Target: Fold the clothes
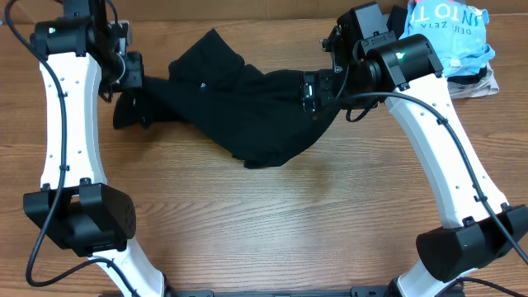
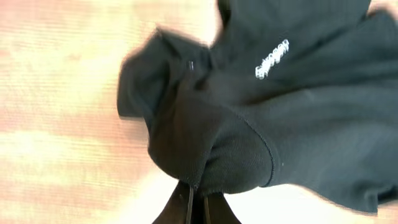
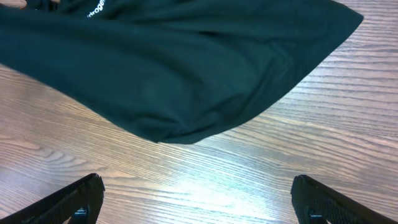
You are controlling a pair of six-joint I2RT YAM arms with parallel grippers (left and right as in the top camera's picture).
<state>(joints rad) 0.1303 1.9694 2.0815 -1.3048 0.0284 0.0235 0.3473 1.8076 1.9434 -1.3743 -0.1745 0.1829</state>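
Left fingers [image 2: 196, 208] clamped on bunched black T-shirt [image 1: 239, 103] edge, right fingers [image 3: 199, 202] spread wide, shirt hem just ahead on worktop [image 3: 311, 124].

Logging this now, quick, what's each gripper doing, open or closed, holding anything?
Left gripper: closed on the black T-shirt.
Right gripper: open, holding nothing, above the wooden table.

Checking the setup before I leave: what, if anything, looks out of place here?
The black T-shirt lies bunched and twisted, not flat, one end pinched in the left gripper. The right gripper is open above bare table. Other clothing sits piled at the far edge.
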